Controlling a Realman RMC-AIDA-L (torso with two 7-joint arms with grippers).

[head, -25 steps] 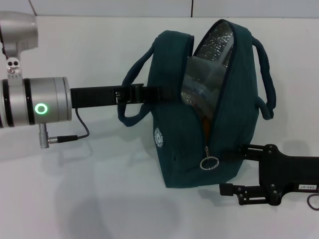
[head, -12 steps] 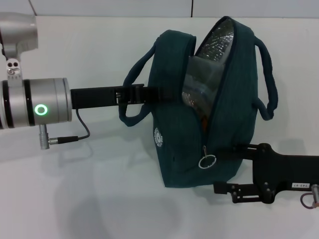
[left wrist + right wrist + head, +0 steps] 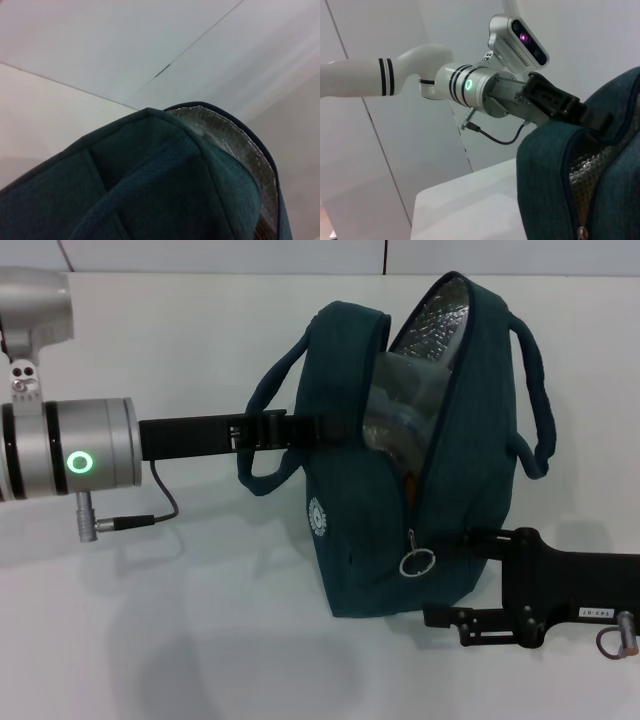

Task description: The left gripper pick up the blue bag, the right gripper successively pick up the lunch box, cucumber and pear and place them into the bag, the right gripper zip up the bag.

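Observation:
The blue bag point(image 3: 350, 530) stands upright in the middle of the white table, its zipper open at the top and showing foil lining point(image 3: 435, 325). My left gripper point(image 3: 305, 428) reaches in from the left and is shut on the bag's left wall by the handle; it also shows in the right wrist view point(image 3: 572, 107). The clear lunch box point(image 3: 400, 405) sits inside the bag, with a bit of orange, perhaps the pear point(image 3: 411, 482), below it. No cucumber is visible. My right gripper point(image 3: 433, 581) is open at the bag's lower right, its upper finger close to the ring zipper pull point(image 3: 417, 562).
The white table point(image 3: 200, 640) lies all around the bag, with a wall seam at the back. In the right wrist view the left arm point(image 3: 465, 85) and its wrist camera point(image 3: 520, 40) stand beyond the bag point(image 3: 555, 170). The left wrist view shows bag fabric point(image 3: 150, 190), foil and the white walls behind.
My right gripper has slid a little to the left, toward the zipper pull. The ring pull has shifted slightly upward. The left arm and bag have stayed put.

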